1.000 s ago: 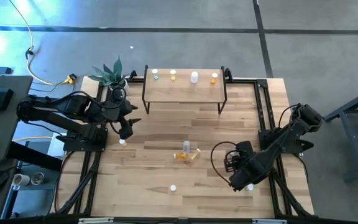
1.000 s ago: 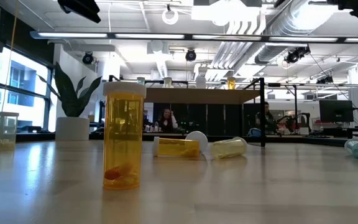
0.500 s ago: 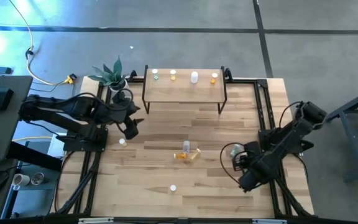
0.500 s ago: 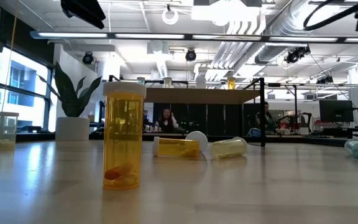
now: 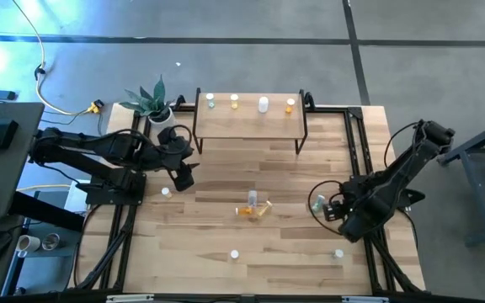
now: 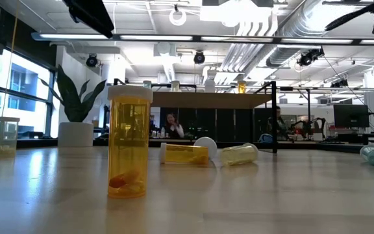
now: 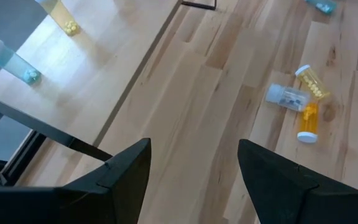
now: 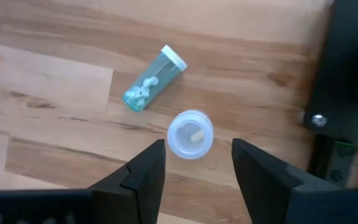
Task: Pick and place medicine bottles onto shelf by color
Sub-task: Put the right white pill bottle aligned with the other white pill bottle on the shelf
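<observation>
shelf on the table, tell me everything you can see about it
The shelf is a low riser with a light wooden rectangular top on thin black metal legs. It stands upright at the far edge of the table, beside a potted plant. Four small bottles stand in a row along its back edge, spaced apart: bluish, yellow, white and orange. Neither arm touches it. From table height, the top sits level on its black frame, with open space underneath.

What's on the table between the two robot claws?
In the high view, a small heap of fallen bottles lies between the left gripper and the right gripper.
</observation>
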Controlling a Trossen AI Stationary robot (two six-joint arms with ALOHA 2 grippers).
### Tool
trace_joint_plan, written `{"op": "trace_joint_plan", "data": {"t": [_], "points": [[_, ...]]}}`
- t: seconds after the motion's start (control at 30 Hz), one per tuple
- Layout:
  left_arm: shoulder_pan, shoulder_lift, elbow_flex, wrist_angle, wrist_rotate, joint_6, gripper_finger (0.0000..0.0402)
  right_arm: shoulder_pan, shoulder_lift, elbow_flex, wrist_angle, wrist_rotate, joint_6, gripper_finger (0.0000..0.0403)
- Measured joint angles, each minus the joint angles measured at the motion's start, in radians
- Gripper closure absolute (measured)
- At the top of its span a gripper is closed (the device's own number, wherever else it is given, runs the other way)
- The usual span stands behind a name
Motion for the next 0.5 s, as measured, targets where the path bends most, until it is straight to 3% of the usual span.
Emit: {"op": "trace_joint_plan", "data": {"t": [0.27,0.5], "points": [[0.000,-0.002,0.000,0.000,0.000,-0.051,0.0172,-0.002,-0.042,-0.098,0.119,-0.013,-0.069,0.0187],[0.000,0.001,0.000,0.000,-0.005,-0.085,0.0172,-0.002,-0.040,-0.128,0.145,-0.013,-0.096,0.0182]]}}
